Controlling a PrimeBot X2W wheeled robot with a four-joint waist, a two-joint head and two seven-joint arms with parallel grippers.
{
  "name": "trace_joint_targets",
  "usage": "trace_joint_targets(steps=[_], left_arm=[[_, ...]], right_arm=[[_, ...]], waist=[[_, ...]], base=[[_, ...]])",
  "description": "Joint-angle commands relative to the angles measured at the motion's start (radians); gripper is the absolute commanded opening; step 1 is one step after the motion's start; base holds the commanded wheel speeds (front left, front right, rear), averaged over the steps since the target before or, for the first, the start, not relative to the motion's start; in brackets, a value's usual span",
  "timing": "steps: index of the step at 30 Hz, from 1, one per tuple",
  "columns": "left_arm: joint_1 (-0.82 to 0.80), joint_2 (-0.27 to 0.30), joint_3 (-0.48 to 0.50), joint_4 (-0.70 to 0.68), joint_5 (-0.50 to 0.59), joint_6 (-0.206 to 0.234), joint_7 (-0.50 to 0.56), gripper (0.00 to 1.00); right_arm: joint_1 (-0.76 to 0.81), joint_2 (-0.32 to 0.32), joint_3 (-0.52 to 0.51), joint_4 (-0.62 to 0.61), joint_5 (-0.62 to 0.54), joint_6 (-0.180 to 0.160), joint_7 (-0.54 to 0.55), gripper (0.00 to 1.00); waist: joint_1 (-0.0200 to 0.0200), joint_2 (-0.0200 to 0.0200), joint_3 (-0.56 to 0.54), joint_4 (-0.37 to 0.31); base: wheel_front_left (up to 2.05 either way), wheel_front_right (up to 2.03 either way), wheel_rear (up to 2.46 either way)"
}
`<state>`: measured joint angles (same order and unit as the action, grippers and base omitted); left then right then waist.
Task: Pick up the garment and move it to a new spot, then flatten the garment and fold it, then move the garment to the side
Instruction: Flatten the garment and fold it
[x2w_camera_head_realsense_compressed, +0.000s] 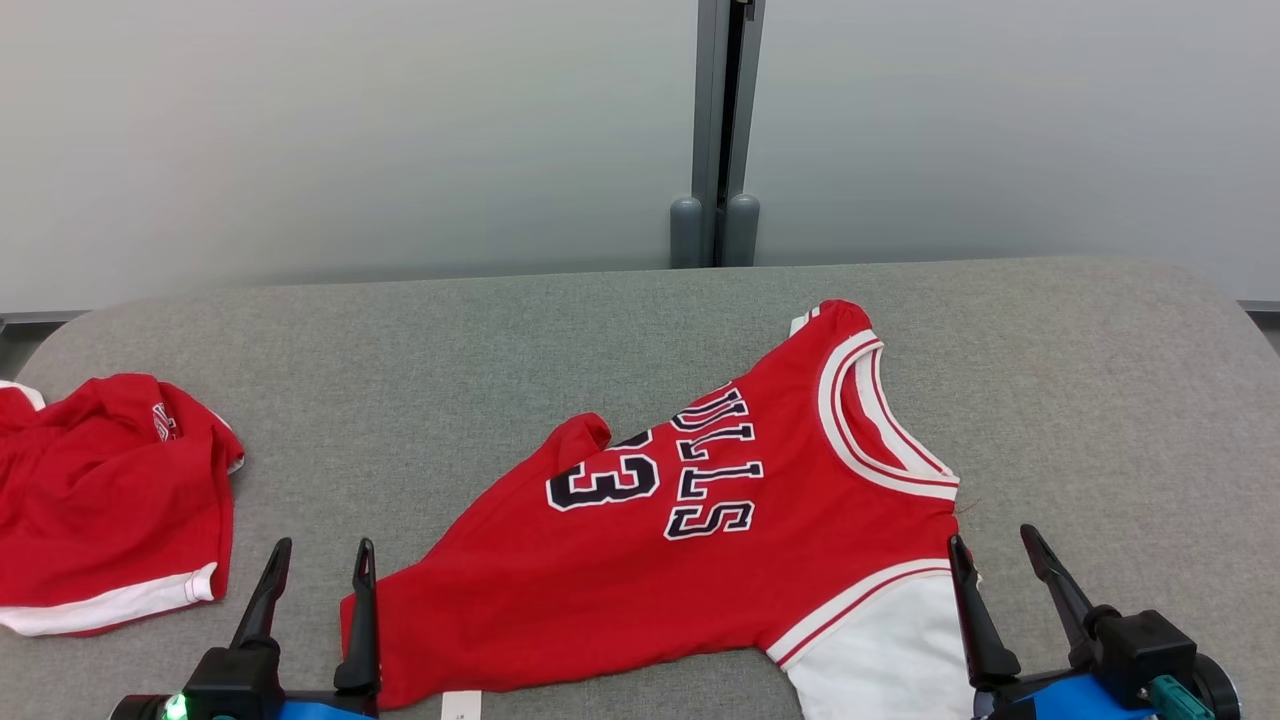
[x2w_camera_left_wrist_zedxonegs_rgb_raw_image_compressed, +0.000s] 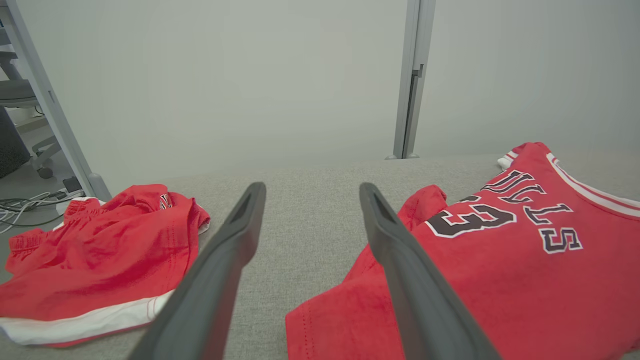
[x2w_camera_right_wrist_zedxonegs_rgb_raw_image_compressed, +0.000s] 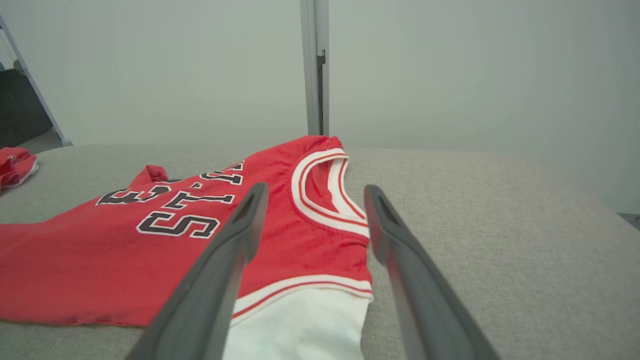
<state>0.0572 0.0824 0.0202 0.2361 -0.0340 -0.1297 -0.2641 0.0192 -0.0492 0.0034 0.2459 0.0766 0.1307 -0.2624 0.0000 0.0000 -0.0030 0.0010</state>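
Red jersey (x2w_camera_head_realsense_compressed: 620, 580) lies mostly flat on the grey table (x2w_camera_head_realsense_compressed: 480, 340), lettering up, collar to the right, one corner folded over, white sleeve at the near edge.

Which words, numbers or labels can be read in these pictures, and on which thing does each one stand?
"ULLS": black letters with white outline on the red jersey; a fold seems to hide the start of the word.
"33": beside those letters on the same jersey; one digit is partly folded under.
White tag at the jersey's hem: too small to read.
Emblem on the red shorts: too small to read.
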Motion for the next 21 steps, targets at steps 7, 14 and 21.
trace_joint_targets(steps=[7, 14, 21], left_arm=[[-0.008, 0.003, 0.0, 0.009, -0.004, 0.0, 0.0, 1.0], [0.008, 0.005, -0.012, 0.067, -0.02, -0.001, 0.0, 1.0], [0.014, 0.013, -0.028, 0.164, -0.059, -0.001, 0.0, 1.0]], right_arm=[[-0.001, -0.003, -0.001, 0.007, -0.006, 0.0, -0.004, 1.0], [-0.008, -0.003, -0.019, 0.06, 0.001, 0.0, -0.004, 1.0], [-0.033, -0.003, -0.046, 0.179, -0.01, 0.0, -0.004, 1.0]], waist=[[0.0, 0.0, 0.001, 0.001], [0.0, 0.0, 0.008, 0.0], [0.0, 0.0, 0.029, -0.001]], base=[[0.0, 0.0, 0.0], [0.0, 0.0, 0.0], [0.0, 0.0, 0.0]])
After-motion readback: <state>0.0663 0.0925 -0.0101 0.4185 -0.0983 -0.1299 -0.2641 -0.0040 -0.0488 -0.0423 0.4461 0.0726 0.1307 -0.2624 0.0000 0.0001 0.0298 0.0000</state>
